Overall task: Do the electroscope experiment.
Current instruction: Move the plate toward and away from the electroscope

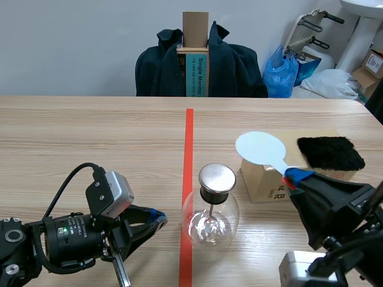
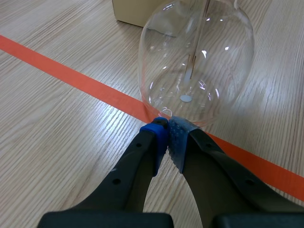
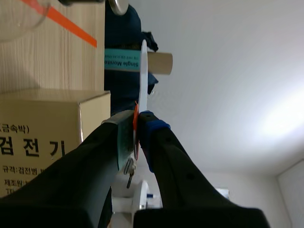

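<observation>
The electroscope (image 1: 210, 206), a clear glass flask with a round metal cap and a rod inside, stands on the red tape line. In the left wrist view its glass bulb (image 2: 197, 61) sits just ahead of my left gripper (image 2: 168, 140), whose fingers are shut on nothing and nearly touch the glass. My right gripper (image 1: 293, 177) is shut on the handle of a white round paddle (image 1: 261, 149), held edge-on in the right wrist view as a thin white paddle (image 3: 143, 76). The paddle's disc hangs to the right of the metal cap, apart from it.
A small cardboard box (image 1: 263, 182) stands right of the flask, under the paddle. A black fur cloth (image 1: 330, 153) lies on the box further right. Behind the table stand a chair draped with a dark jacket (image 1: 200, 63) and some bags.
</observation>
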Robot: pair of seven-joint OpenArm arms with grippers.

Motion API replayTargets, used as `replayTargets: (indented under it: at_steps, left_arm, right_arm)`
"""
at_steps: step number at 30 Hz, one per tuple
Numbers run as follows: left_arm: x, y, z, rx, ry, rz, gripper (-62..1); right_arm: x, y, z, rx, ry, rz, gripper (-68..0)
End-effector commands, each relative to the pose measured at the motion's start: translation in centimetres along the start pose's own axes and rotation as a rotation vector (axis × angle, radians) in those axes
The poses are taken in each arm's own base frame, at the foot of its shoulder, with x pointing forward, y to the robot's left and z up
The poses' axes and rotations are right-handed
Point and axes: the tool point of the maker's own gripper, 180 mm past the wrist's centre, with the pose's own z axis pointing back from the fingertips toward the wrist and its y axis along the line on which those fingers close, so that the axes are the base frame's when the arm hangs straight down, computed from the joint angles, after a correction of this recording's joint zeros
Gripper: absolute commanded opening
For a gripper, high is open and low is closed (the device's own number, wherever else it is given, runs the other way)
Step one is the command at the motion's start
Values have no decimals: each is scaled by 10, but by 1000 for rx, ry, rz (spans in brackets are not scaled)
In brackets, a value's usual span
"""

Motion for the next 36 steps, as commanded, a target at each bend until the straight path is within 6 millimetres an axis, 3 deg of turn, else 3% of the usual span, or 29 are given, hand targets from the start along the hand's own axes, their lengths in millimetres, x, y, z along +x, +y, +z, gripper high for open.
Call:
replayTargets:
  at_steps: [1,12,36]
  left_arm:
    - [10,1,-1,7,-39,9,-585]
    - [10,1,-1,7,-39,9,-585]
    - [10,1,-1,7,-39,9,-585]
  right_arm:
    - [-9,-13,-3,-37,23,28,-667]
    - [-27,-13,-2,-38,123,26,-667]
    - [47,-11,5,-33,-293,34,-667]
